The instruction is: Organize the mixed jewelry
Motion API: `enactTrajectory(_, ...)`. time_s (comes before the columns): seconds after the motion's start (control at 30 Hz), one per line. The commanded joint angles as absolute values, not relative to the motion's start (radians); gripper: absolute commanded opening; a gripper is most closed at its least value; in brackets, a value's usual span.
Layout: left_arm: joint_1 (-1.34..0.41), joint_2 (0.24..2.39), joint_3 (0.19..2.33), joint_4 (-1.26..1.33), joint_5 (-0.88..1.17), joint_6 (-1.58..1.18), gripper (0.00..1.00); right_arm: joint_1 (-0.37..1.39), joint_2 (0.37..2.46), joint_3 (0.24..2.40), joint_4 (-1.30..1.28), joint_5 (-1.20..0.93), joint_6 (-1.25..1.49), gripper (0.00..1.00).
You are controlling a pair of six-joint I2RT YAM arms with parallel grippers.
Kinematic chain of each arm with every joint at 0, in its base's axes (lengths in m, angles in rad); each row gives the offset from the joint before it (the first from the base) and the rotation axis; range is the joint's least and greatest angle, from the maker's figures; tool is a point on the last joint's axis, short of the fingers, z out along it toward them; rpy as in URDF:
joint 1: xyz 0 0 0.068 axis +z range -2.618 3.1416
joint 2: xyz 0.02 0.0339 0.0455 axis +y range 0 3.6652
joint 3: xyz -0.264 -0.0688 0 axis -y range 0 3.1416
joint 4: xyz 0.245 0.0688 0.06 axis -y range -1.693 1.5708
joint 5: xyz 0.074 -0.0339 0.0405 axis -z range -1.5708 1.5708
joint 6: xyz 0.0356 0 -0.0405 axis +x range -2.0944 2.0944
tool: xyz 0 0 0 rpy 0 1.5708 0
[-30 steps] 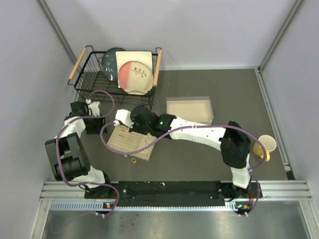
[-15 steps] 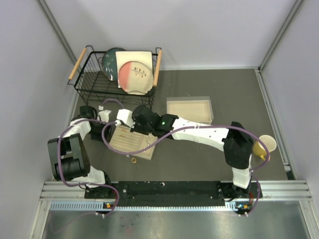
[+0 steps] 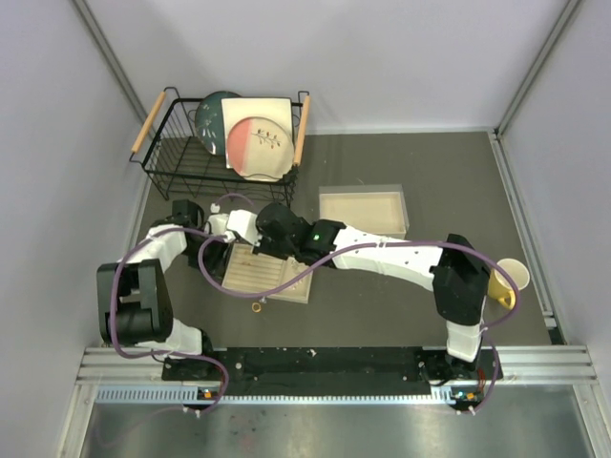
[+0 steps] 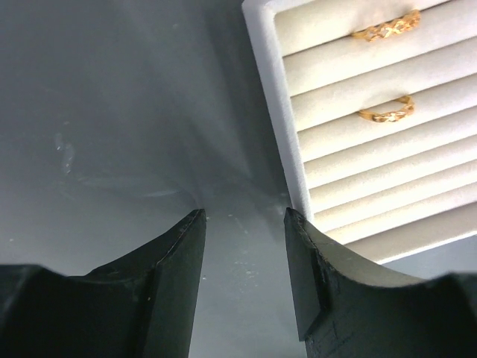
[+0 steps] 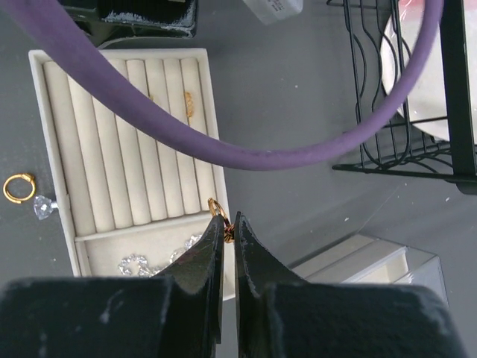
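Note:
The beige ring box (image 3: 277,277) lies on the table in front of the left arm. My right gripper (image 5: 229,224) is shut on a small gold ring (image 5: 216,209) over the box's back edge. Two gold rings (image 5: 188,104) sit in the slots, also seen in the left wrist view (image 4: 387,28). Silver sparkly pieces (image 5: 134,262) lie in the box's end compartment. A loose gold ring (image 5: 18,186) and a clear stud (image 5: 42,206) lie on the table beside the box. My left gripper (image 4: 244,216) is open and empty beside the box's edge (image 4: 272,112).
A black wire rack (image 3: 181,153) with plates stands at the back left. A clear shallow tray (image 3: 363,210) lies right of the box. A yellow cup (image 3: 506,281) is at the far right. A purple cable (image 5: 223,153) crosses the right wrist view.
My left gripper has moved right, up to the box's left edge. The box has shifted slightly to the right. My right gripper stays over the box with the ring.

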State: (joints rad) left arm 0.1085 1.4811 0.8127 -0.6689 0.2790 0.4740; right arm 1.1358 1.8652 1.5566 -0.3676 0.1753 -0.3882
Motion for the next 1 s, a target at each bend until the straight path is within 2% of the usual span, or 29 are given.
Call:
enactTrajectory(0.0,0.071,1.468,0.871,-0.713,0.347,0.483,0.52,1.138,1.793,1.533,-0.353,0.184,-0.373,0.00)
enactTrajectory(0.57,0.006,1.514,0.916,-0.787,0.460,0.538,0.51,1.137,1.732,1.431,-0.350,0.117,-0.417,0.00)
enactTrajectory(0.97,0.054,1.451,0.983,-0.752,0.456,0.483,0.52,1.137,1.749,1.420,-0.344,0.063,-0.463,0.00)
